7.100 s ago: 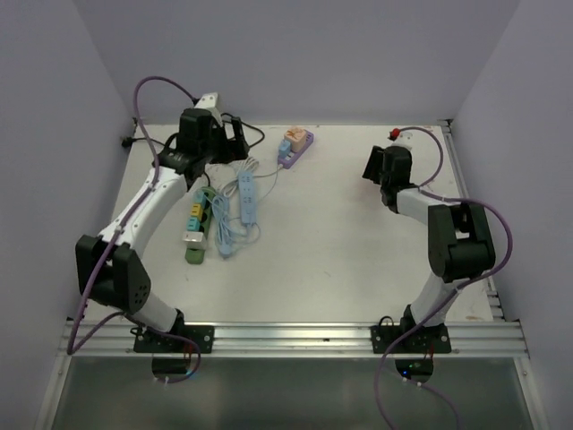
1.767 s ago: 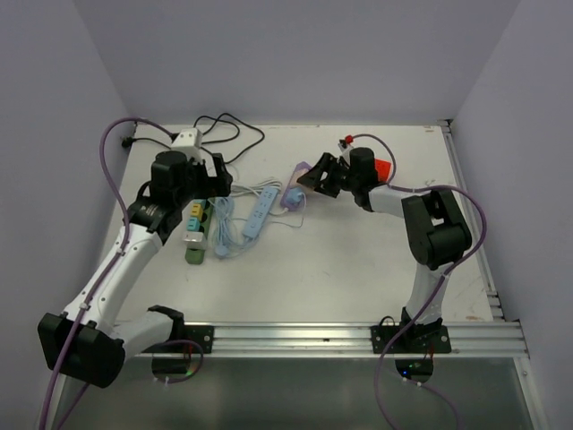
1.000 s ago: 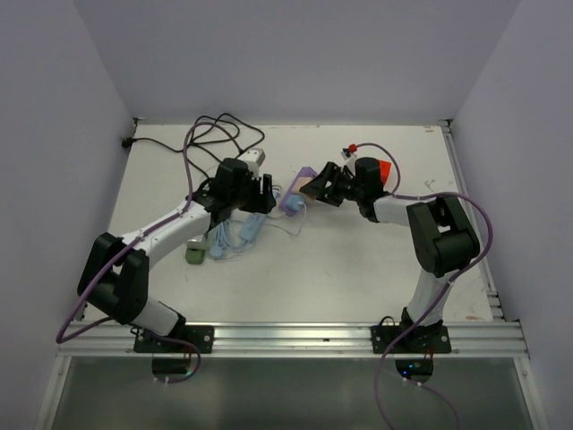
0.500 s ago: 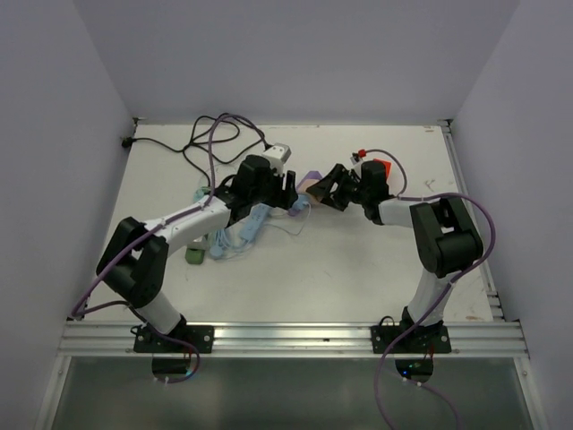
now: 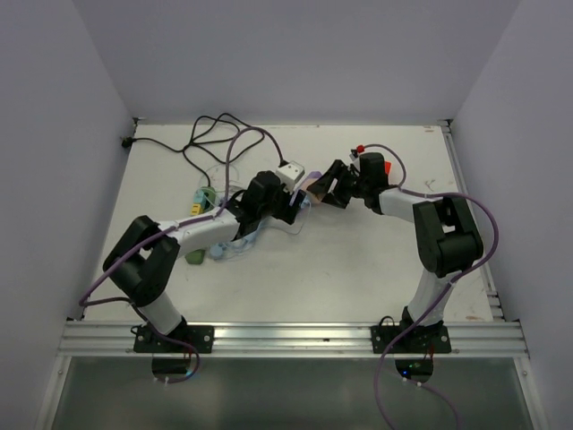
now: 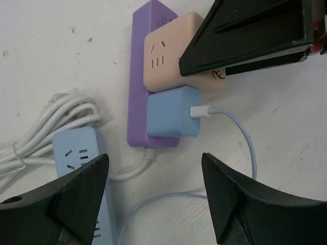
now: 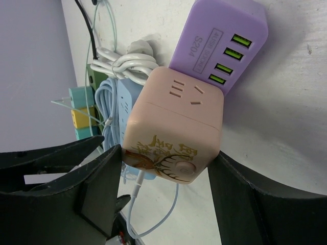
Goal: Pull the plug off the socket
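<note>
Top view: the table (image 5: pixel 358 260) is walled at 9, 12 and 3 o'clock, with the arm bases along its 6 o'clock edge. The purple socket strip (image 6: pixel 137 76) lies a little toward 12 o'clock of the table's middle, between the two wrists. Bare surface runs from 3 round to 6 o'clock of it. From 7 to 10 o'clock the room is cluttered: a light-blue strip (image 6: pixel 82 148) with bundled white cord just beside it, a green strip (image 5: pixel 194 256) farther out, and a looped black cable (image 5: pixel 210 134) near the back wall. The blue plug (image 6: pixel 171 112) is seated in the strip's near end, not yet pulled. It touches a pink cube adapter (image 7: pixel 176 127) at its 12 o'clock, and a white lead (image 6: pixel 240 138) leaves its 3 o'clock side and curves toward 6. The left gripper (image 6: pixel 154 157) hangs above the plug with its fingers spread wider than the plug, touching nothing. The right gripper (image 7: pixel 166 154) has a finger against each flank of the pink cube, pinching it.
</note>
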Robot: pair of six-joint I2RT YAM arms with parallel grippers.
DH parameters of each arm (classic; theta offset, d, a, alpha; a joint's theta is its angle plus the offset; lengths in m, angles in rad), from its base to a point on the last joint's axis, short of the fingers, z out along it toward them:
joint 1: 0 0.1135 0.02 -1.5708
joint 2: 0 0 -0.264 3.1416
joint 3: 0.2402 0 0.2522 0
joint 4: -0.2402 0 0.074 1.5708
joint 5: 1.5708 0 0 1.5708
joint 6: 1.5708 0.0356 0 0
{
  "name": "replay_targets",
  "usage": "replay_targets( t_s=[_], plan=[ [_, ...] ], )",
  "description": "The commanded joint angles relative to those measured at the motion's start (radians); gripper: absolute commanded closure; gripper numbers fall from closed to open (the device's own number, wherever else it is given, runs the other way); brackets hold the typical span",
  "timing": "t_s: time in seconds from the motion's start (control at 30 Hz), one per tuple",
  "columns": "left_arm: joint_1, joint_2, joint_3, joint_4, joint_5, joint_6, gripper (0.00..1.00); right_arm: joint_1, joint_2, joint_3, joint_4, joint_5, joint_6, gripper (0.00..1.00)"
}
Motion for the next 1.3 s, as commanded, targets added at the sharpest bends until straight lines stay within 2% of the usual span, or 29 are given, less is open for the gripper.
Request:
replay_targets(
  t_s=[0.0, 0.4, 0.63, 0.8, 0.83, 0.9, 0.93, 1.13, 1.27],
  plan=[
    [-0.024, 0.017, -0.010, 0.143, -0.027, 0.082, 0.22, -0.008, 0.010, 0.018, -0.144, 0.042, -0.094, 0.44],
    [-0.056, 0.155, 0.071, 0.196, -0.025, 0.166, 0.21, -0.006, 0.026, 0.030, -0.147, 0.002, -0.083, 0.44],
    [-0.123, 0.214, 0.094, 0.278, -0.166, 0.219, 0.34, -0.008, 0.033, 0.041, -0.163, -0.007, -0.071, 0.45],
    [-0.165, 0.238, 0.097, 0.330, -0.299, 0.263, 0.52, -0.006, 0.030, 0.067, -0.213, 0.008, -0.081, 0.45],
    [-0.177, 0.241, 0.100, 0.336, -0.328, 0.272, 0.60, -0.008, 0.028, 0.071, -0.216, 0.007, -0.081, 0.45],
    [-0.185, 0.255, 0.108, 0.333, -0.356, 0.291, 0.66, -0.008, 0.034, 0.079, -0.241, 0.005, -0.083, 0.45],
    [-0.189, 0.257, 0.112, 0.330, -0.376, 0.295, 0.76, -0.006, 0.037, 0.090, -0.249, 0.007, -0.083, 0.45],
    [-0.208, 0.240, 0.109, 0.337, -0.445, 0.321, 1.00, -0.006, 0.045, 0.144, -0.365, 0.100, -0.098, 0.44],
    [-0.217, 0.215, 0.112, 0.339, -0.464, 0.306, 1.00, 0.000, 0.046, 0.188, -0.491, 0.200, -0.123, 0.42]
  ],
)
